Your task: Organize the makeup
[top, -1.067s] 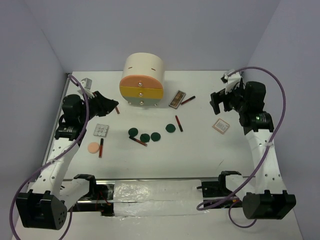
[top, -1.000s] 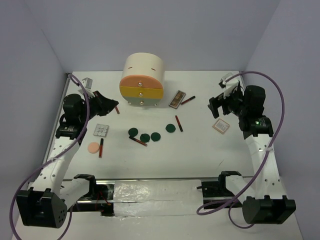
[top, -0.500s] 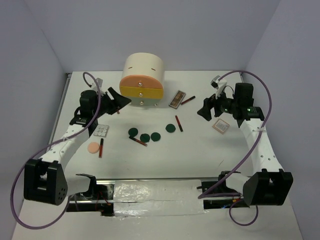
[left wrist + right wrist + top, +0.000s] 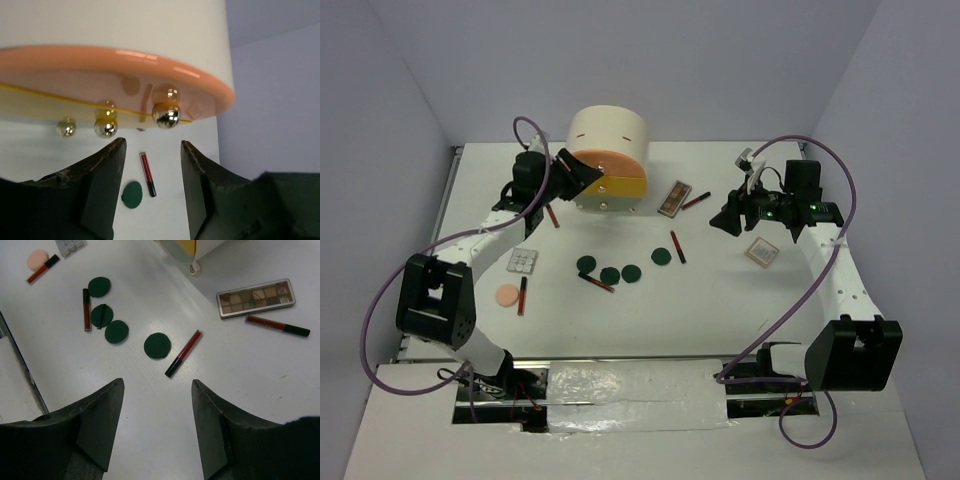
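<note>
At the drawer face of the cream drum cabinet point(image 4: 607, 140), the left gripper point(image 4: 152, 150) hangs with its jaws spread and nothing between them, lined up just short of the round metal knobs point(image 4: 166, 116). That placement reads as getting ready to pull a drawer so the makeup has somewhere to go, though I cannot tell which drawer it is aiming for. Off to the cabinet's right, the right gripper point(image 4: 157, 390) hovers above the table point(image 4: 720, 310), jaws likewise apart and empty, tilted back toward the ground in front of the cabinet. Its wrist view frames one dark-red stick point(image 4: 184, 353) and a disc between the fingers, which looks like it is sizing up a first pick. None of the makeup is put away yet — it all lies loose around the cabinet. The four green discs point(image 4: 610, 274) sit in a loose row in front of it, with sticks beside them. The brown eyeshadow palette point(image 4: 674, 198) lies just to its right, next to another stick. The white palette point(image 4: 523, 261) and peach puff point(image 4: 507, 295) are out to its front left, and the pinkish square point(image 4: 761, 252) is well to the right, close under the right arm. Flat, thin pieces like these will likely need a low, careful pinch.
</note>
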